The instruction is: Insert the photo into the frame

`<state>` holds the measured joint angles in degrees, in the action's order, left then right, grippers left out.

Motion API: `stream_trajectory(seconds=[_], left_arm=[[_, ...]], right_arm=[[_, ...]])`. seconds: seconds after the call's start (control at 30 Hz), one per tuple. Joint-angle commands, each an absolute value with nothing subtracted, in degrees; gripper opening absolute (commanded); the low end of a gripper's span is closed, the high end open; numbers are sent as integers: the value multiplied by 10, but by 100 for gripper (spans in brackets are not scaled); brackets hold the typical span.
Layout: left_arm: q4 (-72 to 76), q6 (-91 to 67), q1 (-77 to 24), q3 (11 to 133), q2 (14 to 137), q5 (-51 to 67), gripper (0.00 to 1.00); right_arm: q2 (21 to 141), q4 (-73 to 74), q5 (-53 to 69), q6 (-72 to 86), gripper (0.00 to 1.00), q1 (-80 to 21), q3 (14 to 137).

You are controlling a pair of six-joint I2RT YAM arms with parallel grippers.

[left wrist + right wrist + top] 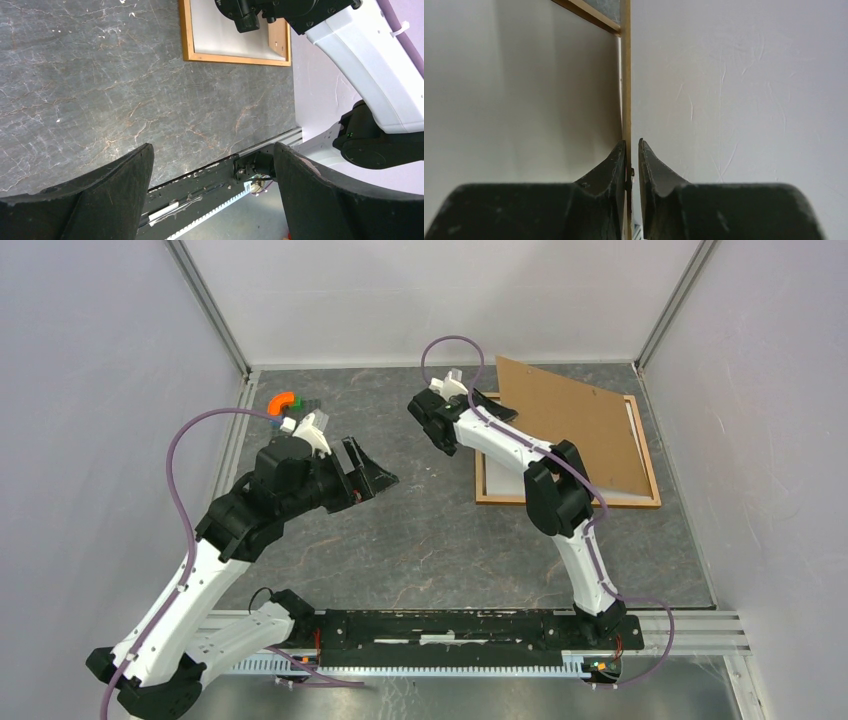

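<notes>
**Frame.** The frame, light brown wood with narrow moulding, lies flat on the right half of the dark marbled desk, near the right wall. A white sheet fills the visible part of its opening. It cannot be determined whether this sheet is the photo. A brown backing board is tilted up over the frame. It covers most of the opening, and its far corner projects beyond the frame's far edge.

**Right pincer.** The right pincer sits at the frame's far left corner, at the left edge of the board. In the right wrist view a thin light-brown edge runs between the fingers. The jaws are slackened to a narrow slot. The left finger lies against the edge, and a sliver of gap shows on the other side. The edge is not clamped.

**Left pincer.** The left pincer hangs above bare desk, left of centre and well apart from the frame. The jaws are spread wide and hold nothing.

**Other items.** Small coloured blocks sit at the far left of the desk.
</notes>
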<state>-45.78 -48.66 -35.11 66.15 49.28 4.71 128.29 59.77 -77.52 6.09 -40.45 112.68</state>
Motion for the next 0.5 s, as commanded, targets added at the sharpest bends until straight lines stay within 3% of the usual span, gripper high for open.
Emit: stream_trajectory(seconds=[0.0, 0.1, 0.2, 0.47], left_arm=[[-459, -455, -351, 665, 486, 39, 95], [-459, -454, -351, 664, 487, 39, 95], [-459, -454, -351, 664, 486, 39, 95], [-453, -455, -351, 657, 486, 48, 95]], right_arm=[[1289, 587, -782, 55, 20, -399, 1161], [1294, 589, -776, 54, 19, -399, 1166], [1302, 606, -773, 60, 1, -401, 1178], [1320, 683, -775, 109, 0, -411, 1212]])
